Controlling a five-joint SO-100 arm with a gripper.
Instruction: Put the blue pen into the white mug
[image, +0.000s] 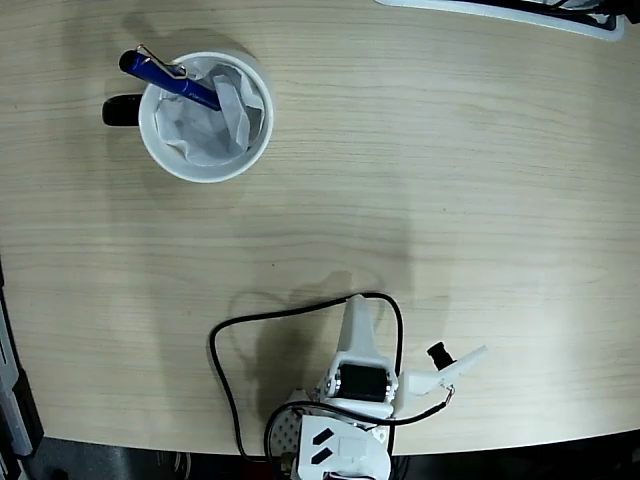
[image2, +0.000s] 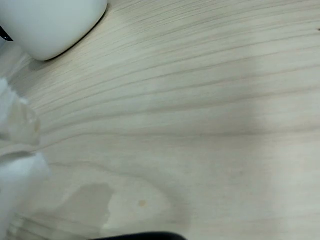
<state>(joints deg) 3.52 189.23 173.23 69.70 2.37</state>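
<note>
Blue pen (image: 170, 80): glossy, silver clip, leaning tilted inside white mug (image: 205, 117), clip end overhanging rim. Mug: upright, paper-lined, black handle left.

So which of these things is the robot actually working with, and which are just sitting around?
Part of the job:
- blue pen, leaning in the mug, its clip end over the rim
- white mug with crumpled paper inside
- gripper, pulled back near the arm's base

Just there:
- black cable
- white object at the table's top edge
</note>
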